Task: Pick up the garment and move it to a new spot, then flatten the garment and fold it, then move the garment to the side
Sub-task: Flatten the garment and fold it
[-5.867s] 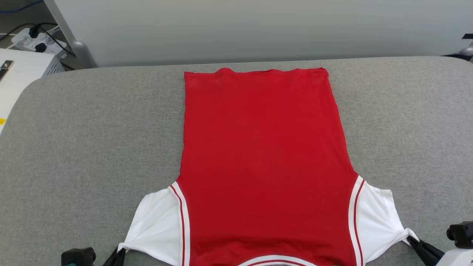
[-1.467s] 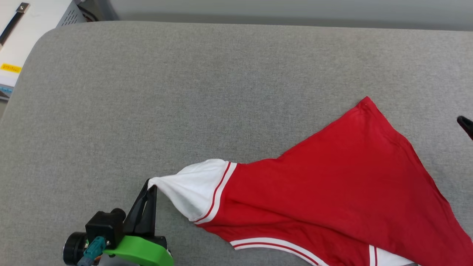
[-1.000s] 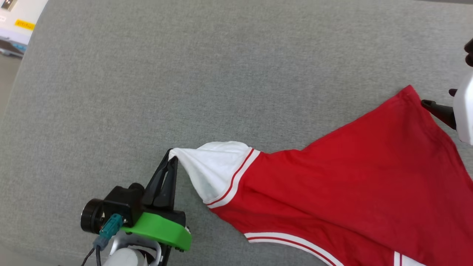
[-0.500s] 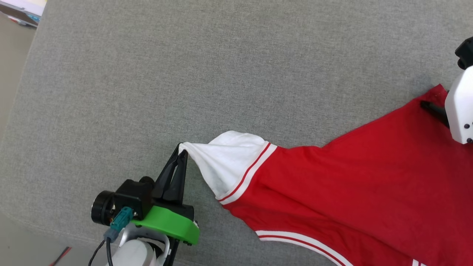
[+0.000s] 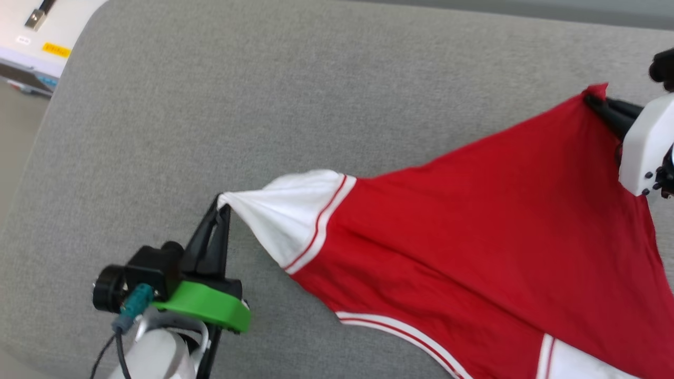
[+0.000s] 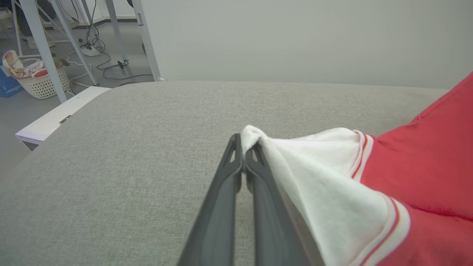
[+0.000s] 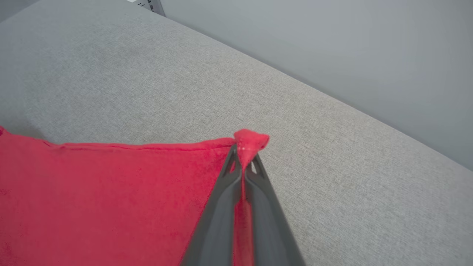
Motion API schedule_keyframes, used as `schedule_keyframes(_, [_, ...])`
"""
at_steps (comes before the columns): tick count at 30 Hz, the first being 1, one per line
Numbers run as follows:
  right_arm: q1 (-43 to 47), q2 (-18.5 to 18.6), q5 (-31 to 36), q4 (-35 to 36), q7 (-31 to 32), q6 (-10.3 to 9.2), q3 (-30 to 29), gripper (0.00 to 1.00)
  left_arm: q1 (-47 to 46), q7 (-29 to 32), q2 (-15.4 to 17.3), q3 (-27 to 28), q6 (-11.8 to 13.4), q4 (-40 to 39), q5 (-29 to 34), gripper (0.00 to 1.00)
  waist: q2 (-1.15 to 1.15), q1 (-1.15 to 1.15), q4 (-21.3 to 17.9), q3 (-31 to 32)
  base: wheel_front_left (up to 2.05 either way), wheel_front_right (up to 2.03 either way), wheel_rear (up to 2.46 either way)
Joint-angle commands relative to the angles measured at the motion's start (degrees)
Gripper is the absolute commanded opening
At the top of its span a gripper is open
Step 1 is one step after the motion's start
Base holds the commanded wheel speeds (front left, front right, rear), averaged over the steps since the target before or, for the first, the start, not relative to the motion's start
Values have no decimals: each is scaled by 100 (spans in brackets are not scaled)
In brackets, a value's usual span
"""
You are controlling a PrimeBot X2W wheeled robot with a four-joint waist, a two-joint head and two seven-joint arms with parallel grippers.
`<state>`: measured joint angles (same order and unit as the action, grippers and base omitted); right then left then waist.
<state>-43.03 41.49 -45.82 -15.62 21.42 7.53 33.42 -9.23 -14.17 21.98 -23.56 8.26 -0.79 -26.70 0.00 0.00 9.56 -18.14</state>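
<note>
The garment point(image 5: 474, 226), a red shirt with white sleeves and red-and-white trim, is stretched over the grey padded table point(image 5: 263, 95) between my two grippers. My left gripper point(image 5: 220, 202) is shut on the tip of a white sleeve point(image 5: 287, 210) at lower left. In the left wrist view the left gripper point(image 6: 244, 146) pinches that white sleeve point(image 6: 317, 177). At the far right my right gripper point(image 5: 592, 100) is shut on a red corner of the hem. The right wrist view shows the right gripper point(image 7: 244, 151) clamping that bunched red corner point(image 7: 251, 139). The other sleeve point(image 5: 584, 363) lies at the bottom edge.
A white unit point(image 5: 37, 37) with a yellow label stands off the table's far left corner. In the left wrist view, metal legs point(image 6: 44, 48), floor cables point(image 6: 111, 66) and a white basket point(image 6: 40, 79) are beyond the table's left edge. A pale wall point(image 7: 332, 44) runs behind the table.
My right gripper has shut on the red hem corner and lifted it, pulling the cloth taut. The left gripper keeps its grip on the sleeve. The head camera has shifted.
</note>
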Motion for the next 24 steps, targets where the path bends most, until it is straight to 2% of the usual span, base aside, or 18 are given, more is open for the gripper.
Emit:
schedule_keyframes(1, [50,61,-46,106,-193,-4,-77,0,-226,-56,78,84,-32,-80,21,0,0,0,-342,442,0,0,0])
schedule_keyframes(7, [159,-3,147,469,-862,-4,-581,0,-950,39,338,353,-154,-355,34,0,0,0,-592,740,0,0,0])
schedule_keyframes(12, [202,-170,402,839,-1057,-4,-1066,0,-1737,387,647,530,-255,-703,109,0,0,0,-762,790,0,0,0])
schedule_keyframes(13, [148,-273,563,1110,-1019,-4,-1392,0,-2362,653,791,565,-386,-811,150,0,0,0,-844,731,0,0,0])
schedule_keyframes(14, [118,-321,595,1207,-982,-4,-1506,0,-2604,742,823,556,-448,-810,164,0,0,0,-871,698,0,0,0])
schedule_keyframes(18, [-14,-416,767,1495,-789,-4,-1842,0,-3535,1005,814,367,-747,-637,258,0,0,0,-914,534,0,0,0])
schedule_keyframes(24, [-504,-621,1024,1670,-539,-4,-2196,0,-4928,1188,491,148,-1070,-37,299,0,0,0,-1000,54,0,0,0])
